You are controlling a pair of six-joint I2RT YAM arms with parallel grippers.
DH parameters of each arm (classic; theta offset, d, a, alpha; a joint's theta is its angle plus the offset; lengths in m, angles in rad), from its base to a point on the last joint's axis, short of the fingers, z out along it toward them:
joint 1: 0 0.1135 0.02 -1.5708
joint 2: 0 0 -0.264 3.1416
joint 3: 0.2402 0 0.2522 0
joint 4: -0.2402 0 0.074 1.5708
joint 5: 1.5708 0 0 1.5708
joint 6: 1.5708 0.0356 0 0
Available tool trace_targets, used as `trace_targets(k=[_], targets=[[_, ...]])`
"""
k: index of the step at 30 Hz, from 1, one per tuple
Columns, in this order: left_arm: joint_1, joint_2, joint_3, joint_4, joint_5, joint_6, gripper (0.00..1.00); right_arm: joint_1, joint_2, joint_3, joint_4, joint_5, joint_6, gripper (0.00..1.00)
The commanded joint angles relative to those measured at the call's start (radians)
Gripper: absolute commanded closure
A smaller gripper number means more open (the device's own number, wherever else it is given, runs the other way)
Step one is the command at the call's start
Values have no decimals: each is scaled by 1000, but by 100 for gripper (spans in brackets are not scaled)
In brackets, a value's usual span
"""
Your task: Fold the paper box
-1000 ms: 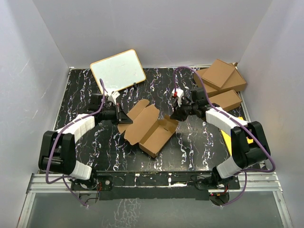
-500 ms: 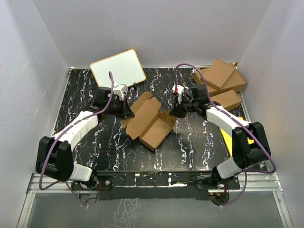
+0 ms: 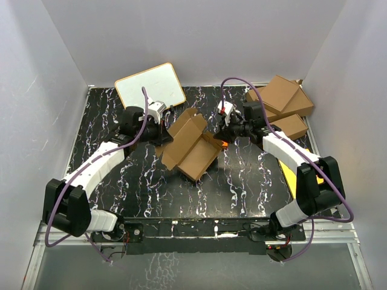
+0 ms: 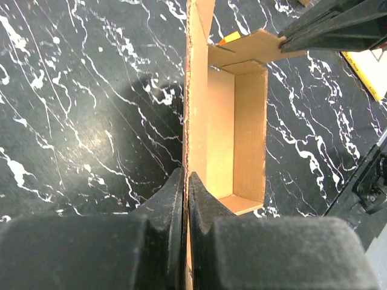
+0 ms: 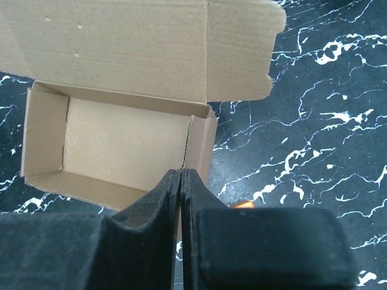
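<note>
**A:** From above, where's the paper box [image 3: 192, 147]?
**B:** In the middle of the table [image 3: 254, 181], open and tilted. The left gripper [image 3: 165, 133] and right gripper [image 3: 224, 134] meet its opposite sides, their fingertips hidden.
**A:** Left wrist?
**B:** Jaws pinch a wall seen edge-on. Its near end is cut off.
**A:** Right wrist?
**B:** Clamped on a corner wall. An orange scrap [image 5: 243, 204] peeks out, unidentifiable.

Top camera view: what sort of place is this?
Most likely a robot test cell in a lab: a left arm and a right arm stand at the near edge of a black marbled table, plain white walls close it in, and brown cartons are piled in one corner.
</note>
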Motion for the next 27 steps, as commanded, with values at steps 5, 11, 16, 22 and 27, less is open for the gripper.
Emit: trace_targets(k=[5,11,16,22,27], targets=[[-37,17,128,-40,-61,93,100,6,37,32,82,25,-35,91],[-71,90,216,-92,-105,143,100,0,68,9,129,58,-26,91],[-114,148,298,-146,-160,193,100,-6,75,-3,142,43,-7,90],[-153,177,369,-218,-221,260,100,-53,92,-27,157,-28,25,89],[-158,186,410,-260,-218,311,100,-103,127,-17,158,-147,60,87]])
